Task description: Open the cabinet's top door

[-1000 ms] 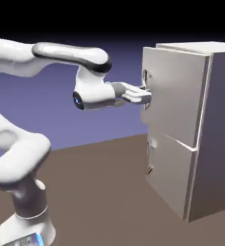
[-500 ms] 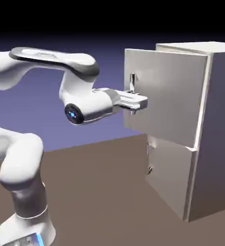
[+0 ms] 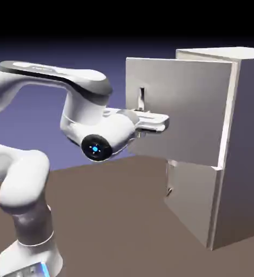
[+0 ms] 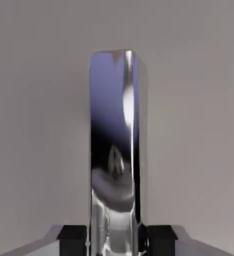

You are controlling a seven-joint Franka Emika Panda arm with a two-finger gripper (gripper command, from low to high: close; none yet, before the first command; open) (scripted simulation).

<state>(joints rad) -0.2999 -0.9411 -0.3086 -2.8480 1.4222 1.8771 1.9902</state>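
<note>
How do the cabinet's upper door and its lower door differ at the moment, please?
The top door is swung out from the cabinet, whereas the lower door sits closed. The gripper's fingers are shut on the top door's handle; the lower door's handle is untouched. Both doors are flat and pale grey.

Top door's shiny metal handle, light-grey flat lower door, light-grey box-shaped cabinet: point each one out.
Shiny metal handle (image 4: 111, 100): hand view, upper part of its front face.
Light-grey flat lower door (image 3: 194, 189): exterior view, middle of its front.
Light-grey box-shaped cabinet (image 3: 251, 140): exterior view, its side wall.
</note>
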